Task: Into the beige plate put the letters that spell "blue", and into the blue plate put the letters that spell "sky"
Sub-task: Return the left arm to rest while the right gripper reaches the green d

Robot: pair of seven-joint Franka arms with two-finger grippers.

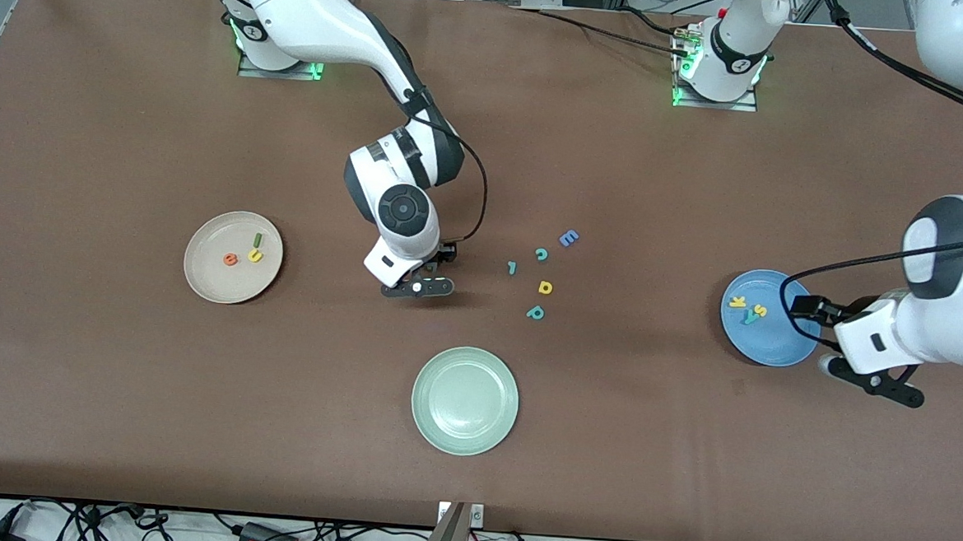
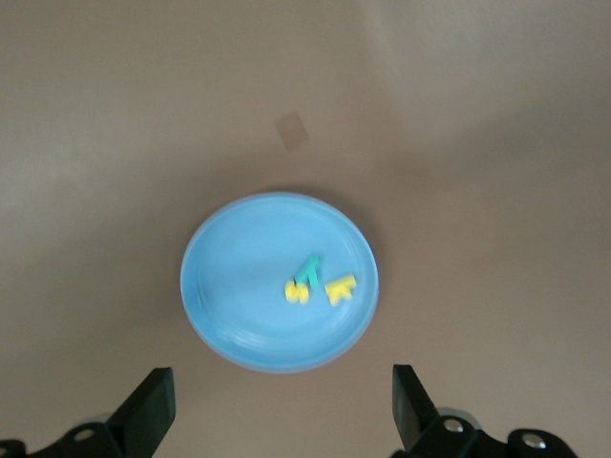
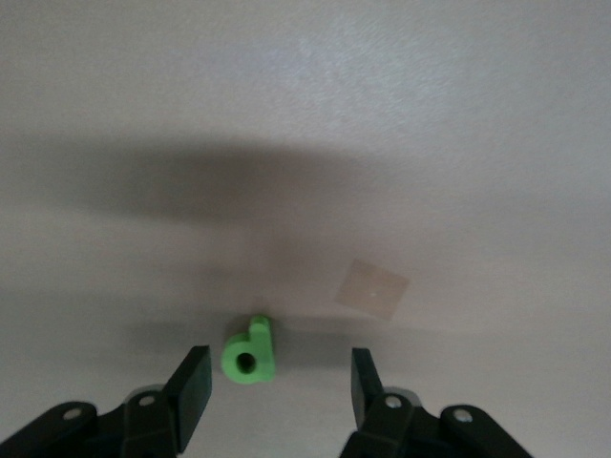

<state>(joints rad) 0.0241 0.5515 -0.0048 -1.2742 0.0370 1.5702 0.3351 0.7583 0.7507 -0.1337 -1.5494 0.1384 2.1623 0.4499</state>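
Note:
The beige plate point(image 1: 215, 283) toward the right arm's end holds the orange "e" point(image 1: 231, 259), yellow "u" point(image 1: 256, 254) and thin green "l" point(image 1: 258, 240). The green "b" point(image 3: 250, 353) lies flat on the table between the fingers of my right gripper point(image 3: 279, 382), which is open around it with a gap on each side; the front view hides this letter under that gripper point(image 1: 419, 287). The blue plate point(image 1: 764, 345) point(image 2: 243, 277) holds the yellow "k" point(image 1: 738, 301), yellow "s" point(image 1: 760, 311) and teal "y" point(image 1: 749, 318). My left gripper point(image 1: 875, 382) point(image 2: 282, 401) hangs open and empty beside that plate.
A pale green plate point(image 1: 465, 400) sits nearest the front camera. Loose letters lie mid-table: blue "E" point(image 1: 569, 238), teal "c" point(image 1: 542, 255), teal stroke point(image 1: 512, 267), yellow "d" point(image 1: 545, 287), teal "p" point(image 1: 535, 312).

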